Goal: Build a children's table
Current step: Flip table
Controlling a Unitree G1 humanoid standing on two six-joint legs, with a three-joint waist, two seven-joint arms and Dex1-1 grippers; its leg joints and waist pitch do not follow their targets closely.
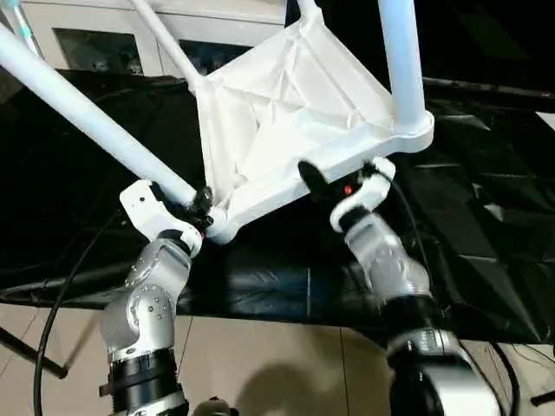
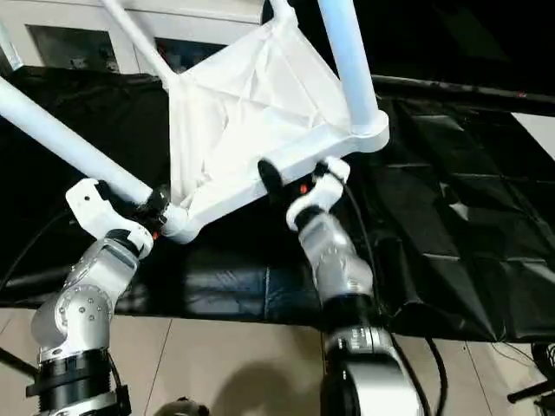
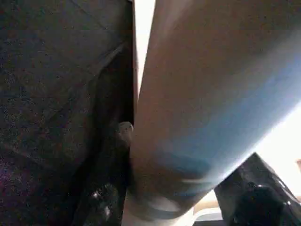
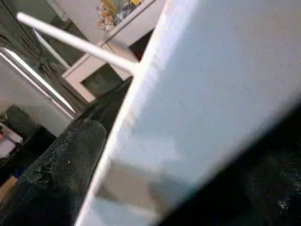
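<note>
The children's table is tipped up on the black-draped work table, its white tabletop (image 1: 286, 104) showing the ribbed underside. Four white tube legs stand in corner sockets: one (image 1: 87, 113) slants out to the left, one (image 1: 401, 61) rises at the right, and two rise further back. My left gripper (image 1: 198, 206) is shut on the left leg just above its socket; in the left wrist view that leg (image 3: 207, 103) runs between the black fingers (image 3: 254, 197). My right gripper (image 1: 342, 184) stands open astride the tabletop's near rim (image 4: 202, 94), with one black finger (image 4: 56, 165) beside it.
The black cloth of the work table (image 1: 486, 217) spreads under and to the right of the tabletop, its front edge near my forearms. A white cabinet (image 1: 95, 43) stands behind at the left. Tiled floor (image 1: 260, 364) lies below the table edge.
</note>
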